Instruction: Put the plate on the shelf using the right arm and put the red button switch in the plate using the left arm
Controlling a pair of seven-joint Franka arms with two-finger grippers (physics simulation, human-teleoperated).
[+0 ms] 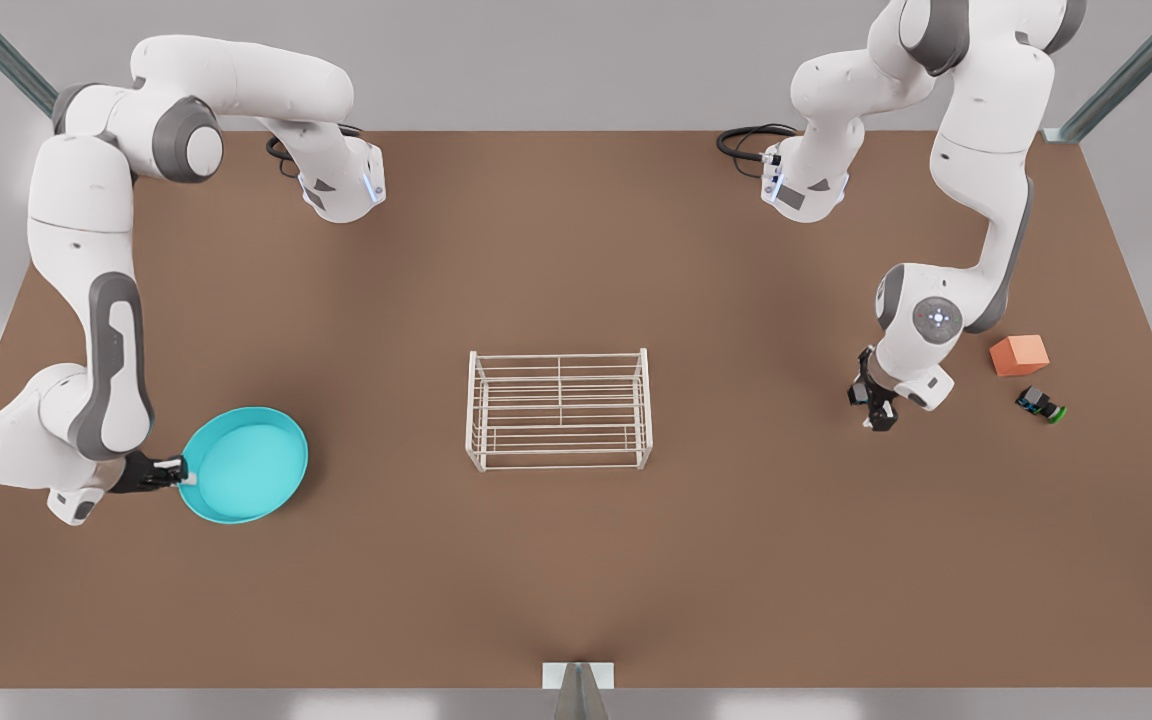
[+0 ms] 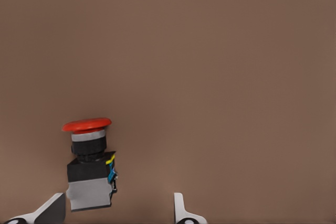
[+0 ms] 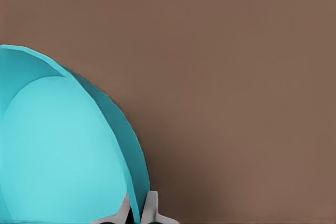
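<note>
The turquoise plate (image 1: 246, 465) (image 3: 58, 150) is at the front view's left. My right gripper (image 1: 182, 472) (image 3: 139, 211) is shut on its rim, one finger inside and one outside. The white wire shelf (image 1: 558, 410) stands mid-table, apart from both arms. At the front view's right, my left gripper (image 1: 876, 408) (image 2: 116, 208) hangs open just over the table. The red button switch (image 2: 89, 166), black-bodied with a red cap, sits on the table between its fingertips (image 2: 178, 205), close to one of them.
An orange cube (image 1: 1019, 354) and a like switch with a green cap (image 1: 1042, 404) lie to the right of the left gripper in the front view. Brown table (image 1: 576, 560) stretches open around the shelf.
</note>
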